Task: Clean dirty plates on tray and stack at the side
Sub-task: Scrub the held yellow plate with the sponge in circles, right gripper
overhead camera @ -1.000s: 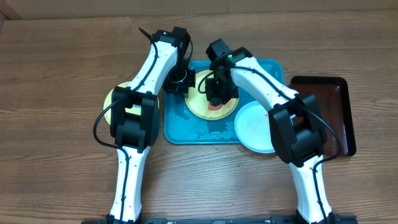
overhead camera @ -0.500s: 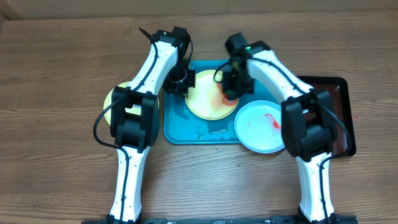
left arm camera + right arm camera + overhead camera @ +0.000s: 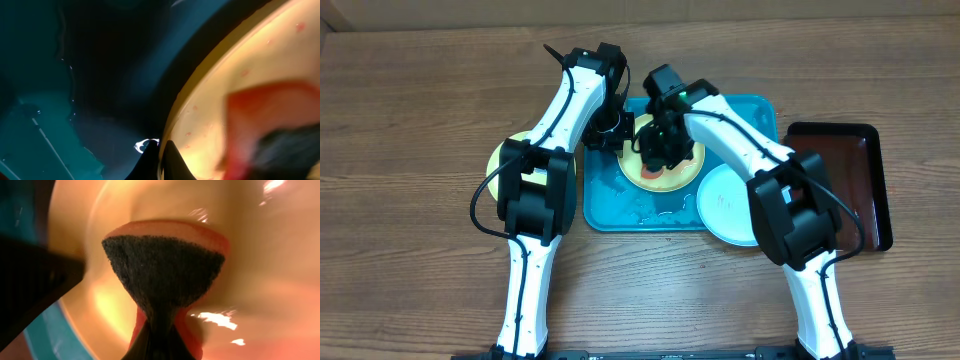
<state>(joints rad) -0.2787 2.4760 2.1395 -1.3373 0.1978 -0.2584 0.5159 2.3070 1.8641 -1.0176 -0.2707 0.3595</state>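
At the tray's near right corner, the white-bluish plate (image 3: 725, 207) lies across the rim of the turquoise tray (image 3: 620, 215), partly under the right arm (image 3: 790, 200). Water glints on the tray's near floor. Level with the tray's middle and off its left side, a lone yellow-green plate (image 3: 497, 155) rests on the wooden table (image 3: 420, 250), mostly hidden by the left arm (image 3: 535, 190). Off the tray's right side sits a dark tray (image 3: 860, 160). Farther in, on the tray's left half, lies the yellow-green plate (image 3: 653, 180). The right gripper (image 3: 663, 150) is clenched on a sponge (image 3: 162, 270) — dark scouring face, red backing — pressed flat against that plate. At the plate's far left edge, the left gripper (image 3: 610, 132) is pinched tight on the rim, near the tray's left border.
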